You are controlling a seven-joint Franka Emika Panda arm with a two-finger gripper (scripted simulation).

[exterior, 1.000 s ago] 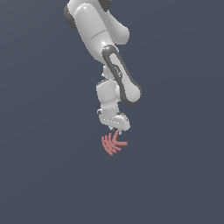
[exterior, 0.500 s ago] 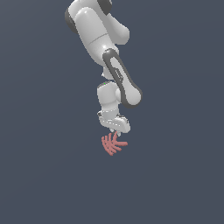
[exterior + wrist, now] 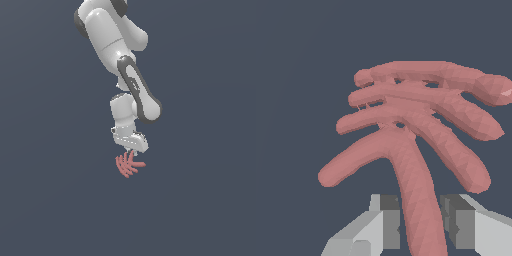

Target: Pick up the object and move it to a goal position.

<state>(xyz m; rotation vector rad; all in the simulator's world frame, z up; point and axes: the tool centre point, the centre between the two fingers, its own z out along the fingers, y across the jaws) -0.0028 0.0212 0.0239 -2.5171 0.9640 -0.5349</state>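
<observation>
The object [image 3: 128, 165] is a small salmon-pink cluster of rounded prongs fanning from one point, seen in the exterior view just under the arm's white hand. My gripper [image 3: 131, 151] points down at it from directly above. In the wrist view the object [image 3: 421, 115] fills the picture, and one long prong runs back between the two fingers. My gripper [image 3: 421, 222] has its grey pads against both sides of that prong, so it is shut on the object. The fingertips themselves are hidden in the exterior view.
A plain dark grey-blue surface [image 3: 60, 200] lies all around the object. The white arm [image 3: 115, 45] comes down from the top of the exterior view.
The hand has come down a little onto the object. The object has stayed in the same place.
</observation>
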